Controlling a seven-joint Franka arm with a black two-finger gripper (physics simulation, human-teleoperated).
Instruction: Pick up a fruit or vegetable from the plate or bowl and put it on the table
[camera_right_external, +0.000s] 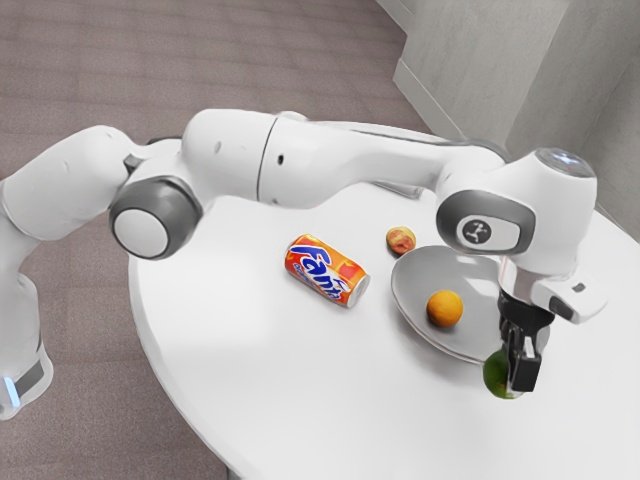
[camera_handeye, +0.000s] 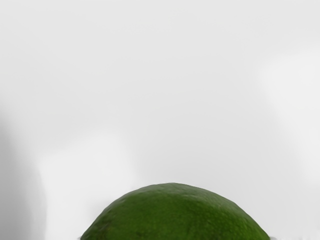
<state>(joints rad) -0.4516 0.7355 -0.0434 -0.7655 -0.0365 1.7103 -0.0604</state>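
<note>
1 end effector, 2 fingers fruit-width apart, clasping 1 green fruit

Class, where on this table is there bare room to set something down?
The table is widely bare below the Fanta can and bowl in the exterior view; another patch lies past the gripper, toward the exterior view's right. Crowded: the bowl, with the orange inside, green fruit by its rim, and reddish fruit beside it.

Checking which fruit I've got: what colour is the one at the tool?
Green fruit, plain dark green, best seen in the wrist view.
</note>
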